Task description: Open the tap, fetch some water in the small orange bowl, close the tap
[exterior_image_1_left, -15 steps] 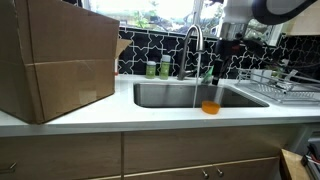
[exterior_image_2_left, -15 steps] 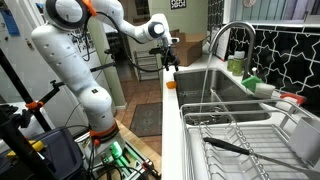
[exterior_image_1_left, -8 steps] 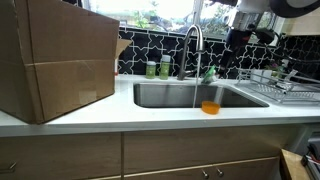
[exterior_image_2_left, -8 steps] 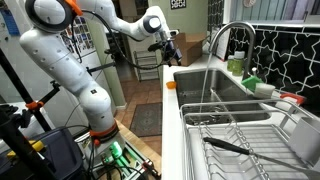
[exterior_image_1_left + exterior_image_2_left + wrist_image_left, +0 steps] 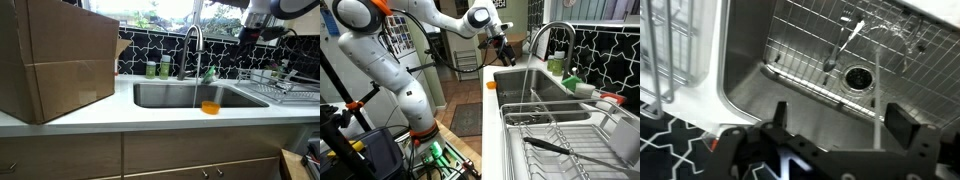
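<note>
The tap (image 5: 193, 45) rises behind the steel sink (image 5: 160, 96), and a thin stream of water falls from its spout into the basin. The small orange bowl (image 5: 210, 107) sits at the sink's front edge and also shows by the near sink corner (image 5: 490, 85). My gripper (image 5: 252, 32) hangs high above the sink's side, well above the bowl and apart from the tap (image 5: 552, 38). In the wrist view my gripper (image 5: 840, 120) is open with nothing between its fingers, looking down into the sink (image 5: 760, 85). The bowl is out of the wrist view.
A big cardboard box (image 5: 55, 60) fills the counter beside the sink. Green bottles (image 5: 158, 68) stand behind the basin. A wire dish rack (image 5: 285, 82) (image 5: 550, 130) sits on the other side. The drain (image 5: 858, 75) lies below the gripper.
My gripper has risen and moved sideways, away from above the bowl and further over the sink towards the dish rack side. It stays open. The bowl has not moved.
</note>
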Motion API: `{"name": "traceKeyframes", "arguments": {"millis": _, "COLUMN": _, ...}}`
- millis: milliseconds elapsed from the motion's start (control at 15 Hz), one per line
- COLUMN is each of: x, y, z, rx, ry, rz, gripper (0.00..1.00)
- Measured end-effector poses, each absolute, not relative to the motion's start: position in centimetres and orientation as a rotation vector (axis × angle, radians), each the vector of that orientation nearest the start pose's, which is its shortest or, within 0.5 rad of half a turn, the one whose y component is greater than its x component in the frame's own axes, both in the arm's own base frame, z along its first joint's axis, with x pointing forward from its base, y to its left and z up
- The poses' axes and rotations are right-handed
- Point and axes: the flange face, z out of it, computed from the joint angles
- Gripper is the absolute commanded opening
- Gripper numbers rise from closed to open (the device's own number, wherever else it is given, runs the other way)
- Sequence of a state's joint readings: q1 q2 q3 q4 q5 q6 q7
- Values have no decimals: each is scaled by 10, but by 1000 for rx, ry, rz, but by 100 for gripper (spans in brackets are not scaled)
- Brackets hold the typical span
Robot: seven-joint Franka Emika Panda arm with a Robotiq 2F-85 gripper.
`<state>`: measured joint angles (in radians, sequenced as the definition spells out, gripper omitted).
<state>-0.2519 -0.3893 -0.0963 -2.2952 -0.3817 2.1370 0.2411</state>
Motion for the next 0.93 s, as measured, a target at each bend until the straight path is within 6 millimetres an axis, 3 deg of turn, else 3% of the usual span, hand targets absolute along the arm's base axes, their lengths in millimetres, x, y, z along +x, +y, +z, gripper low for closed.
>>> {"name": "traceKeyframes", "arguments": {"millis": 200, "x": 394, "y": -239, "z": 540, "rx": -3297, "ry": 977, "rz": -395, "gripper": 100}}
{"name": "traceKeyframes", "arguments": {"millis": 333, "x": 389, "y": -250, "z": 545, "rx": -3282, "ry": 1023, "rz": -404, "gripper": 100}}
{"name": "traceKeyframes", "arguments": {"millis": 667, "x": 394, "y": -251, "z": 546, "rx": -3256, "ry": 1071, "rz": -413, "gripper": 100}}
{"name": "traceKeyframes", "arguments": {"millis": 933, "x": 413, "y": -313, "z": 543, "rx": -3092, "ry": 1336, "rz": -451, "gripper": 100}}
